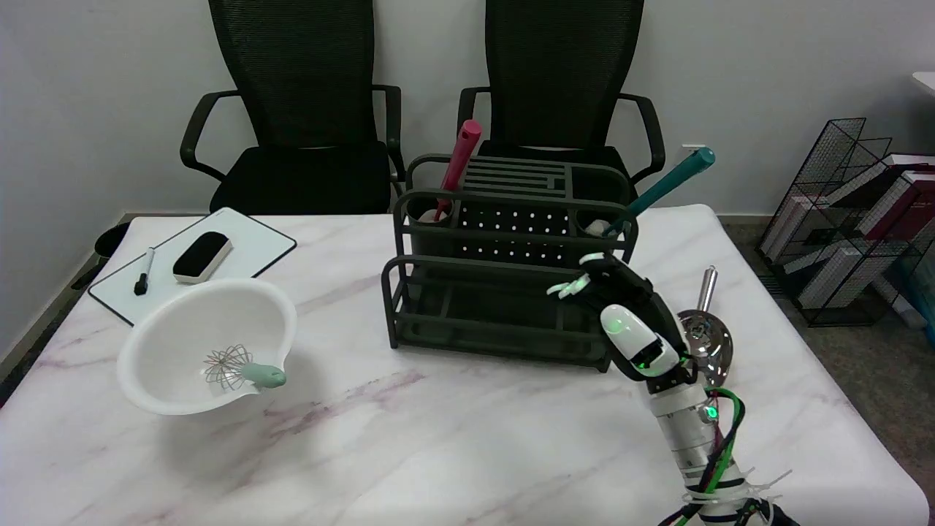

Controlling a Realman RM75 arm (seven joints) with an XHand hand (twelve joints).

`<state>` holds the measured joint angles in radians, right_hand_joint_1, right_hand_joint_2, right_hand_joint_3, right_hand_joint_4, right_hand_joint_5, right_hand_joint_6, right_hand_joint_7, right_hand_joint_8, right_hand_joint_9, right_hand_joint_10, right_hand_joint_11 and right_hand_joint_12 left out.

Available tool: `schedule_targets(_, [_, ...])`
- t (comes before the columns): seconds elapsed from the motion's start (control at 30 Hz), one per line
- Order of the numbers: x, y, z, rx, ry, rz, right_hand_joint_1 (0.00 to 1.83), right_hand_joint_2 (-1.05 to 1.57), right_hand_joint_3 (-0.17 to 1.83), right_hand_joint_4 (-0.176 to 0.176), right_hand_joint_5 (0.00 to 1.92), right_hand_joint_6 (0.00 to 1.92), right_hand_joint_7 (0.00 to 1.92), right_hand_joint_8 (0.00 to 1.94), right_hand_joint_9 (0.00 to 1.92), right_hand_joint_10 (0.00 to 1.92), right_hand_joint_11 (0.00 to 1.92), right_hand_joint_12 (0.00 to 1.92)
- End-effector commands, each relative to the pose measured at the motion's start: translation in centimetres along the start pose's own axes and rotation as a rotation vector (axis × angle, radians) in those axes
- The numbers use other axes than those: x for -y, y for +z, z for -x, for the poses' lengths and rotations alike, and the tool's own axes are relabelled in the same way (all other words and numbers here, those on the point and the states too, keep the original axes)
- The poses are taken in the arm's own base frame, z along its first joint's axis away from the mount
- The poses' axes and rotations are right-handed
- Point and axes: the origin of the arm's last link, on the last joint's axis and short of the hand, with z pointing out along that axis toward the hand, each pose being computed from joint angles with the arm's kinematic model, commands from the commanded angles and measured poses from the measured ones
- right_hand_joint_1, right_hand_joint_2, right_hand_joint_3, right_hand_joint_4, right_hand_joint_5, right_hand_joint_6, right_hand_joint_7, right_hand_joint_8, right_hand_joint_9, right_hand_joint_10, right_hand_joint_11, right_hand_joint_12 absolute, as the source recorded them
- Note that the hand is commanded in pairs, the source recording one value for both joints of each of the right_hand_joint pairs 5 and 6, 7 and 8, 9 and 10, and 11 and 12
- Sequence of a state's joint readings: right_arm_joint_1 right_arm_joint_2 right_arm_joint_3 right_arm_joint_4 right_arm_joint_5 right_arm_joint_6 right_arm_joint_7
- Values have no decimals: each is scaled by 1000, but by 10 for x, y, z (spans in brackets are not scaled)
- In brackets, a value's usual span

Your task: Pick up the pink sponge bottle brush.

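The pink brush (456, 169) stands tilted in the rack's (504, 292) back left cup, likely light with a stiff handle best gripped near its top, while the right hand (621, 307), fingers apart and empty, hovers by the rack's right end.

— What crowds the pink bottle brush (459, 166)?
— The dark rack (511, 256) walls its cup; open air above the handle.
— And the right hand (621, 310)?
— Beside the teal brush (661, 186) — ladle (705, 336) just behind.
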<state>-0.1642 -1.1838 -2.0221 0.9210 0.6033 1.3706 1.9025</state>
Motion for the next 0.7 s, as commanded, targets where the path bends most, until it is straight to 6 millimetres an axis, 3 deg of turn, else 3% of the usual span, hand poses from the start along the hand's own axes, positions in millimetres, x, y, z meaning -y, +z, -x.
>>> schedule_targets(0.03, [3,54,20,66,44,-3,1064,328,945,0,771,771,965,965,881,881,786,786])
schedule_targets(0.17, [25,56,0,42,-23,-101,1060,296,963,0,739,739,916,916,867,867,714,714])
schedule_targets(0.3, [17,67,10,54,8,-26,1033,292,1003,0,798,798,887,887,837,837,684,684])
schedule_targets(0.43, [10,97,37,59,79,45,1031,261,1014,0,788,788,861,861,814,814,667,667])
schedule_targets(0.7, [32,184,50,206,-64,-17,1100,78,928,0,585,585,821,821,738,738,584,584])
